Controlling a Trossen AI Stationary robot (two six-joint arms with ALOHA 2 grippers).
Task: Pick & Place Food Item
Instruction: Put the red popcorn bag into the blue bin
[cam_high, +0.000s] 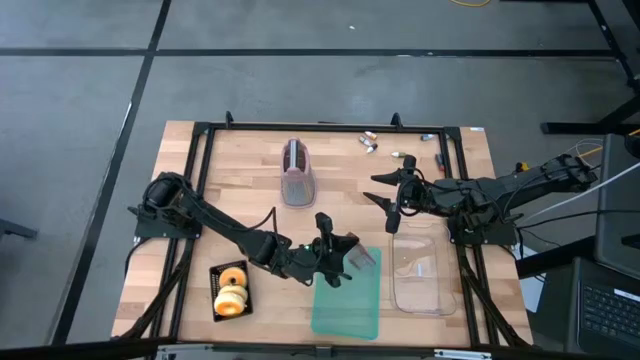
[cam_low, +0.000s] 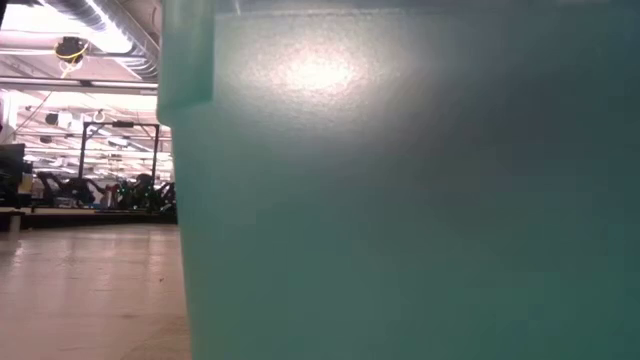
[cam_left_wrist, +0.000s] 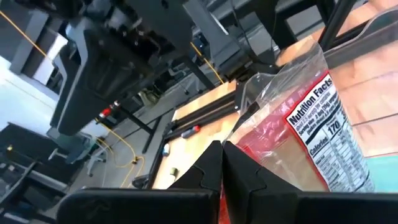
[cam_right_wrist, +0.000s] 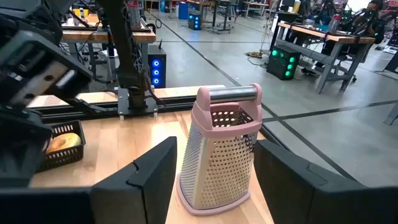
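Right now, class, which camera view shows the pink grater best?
The right wrist view: the pink grater stands upright and close, handle and holes plain, framed by the right gripper's open fingers. The high view shows it only small. The low and left wrist views miss it.

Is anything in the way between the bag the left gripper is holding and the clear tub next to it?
Nothing visible. The left gripper holds the bag over the teal tray, right beside the clear tub. The right gripper waits open by the pink grater.
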